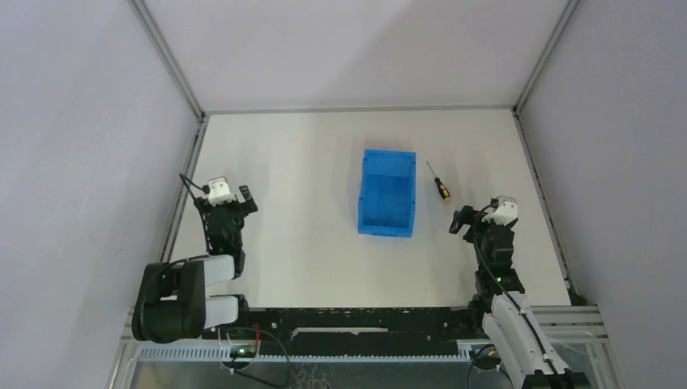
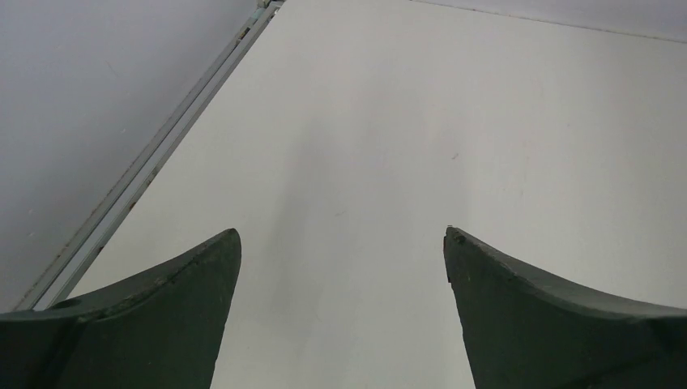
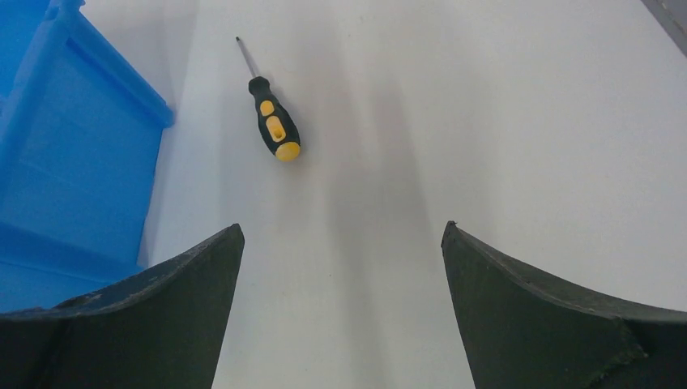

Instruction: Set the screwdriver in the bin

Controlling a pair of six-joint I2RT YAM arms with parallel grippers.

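Right wrist view has the right claw (image 3: 342, 227) spread wide with nothing between its dark fingers, hovering over bare counter (image 3: 502, 121). Just ahead of it, a little to the left, lies the screwdriver (image 3: 274, 128), flat on the counter and untouched. Left of that stands the bin (image 3: 73, 162), its blue side wall close to the tool but not touching it.

Over on the left side, the left claw (image 2: 342, 231) is also spread wide and holds nothing. Its camera shows only plain counter and the side rail, so it is well apart from both things.

As for progress, nothing is done yet, by my reading. The screwdriver is outside the bin, no claw grips it, and what shows of the bin's inside from above looks empty. The reach, the grasp, the lift, the carry over the wall and the release all remain. The right claw is the nearer one and looks the natural choice.

From above, the screwdriver's long axis runs near to far, leaning slightly, roughly along the bin's right long wall. The thin shaft and tip point far and a bit left. The yellow-and-black handle end points near and right, toward the right claw.
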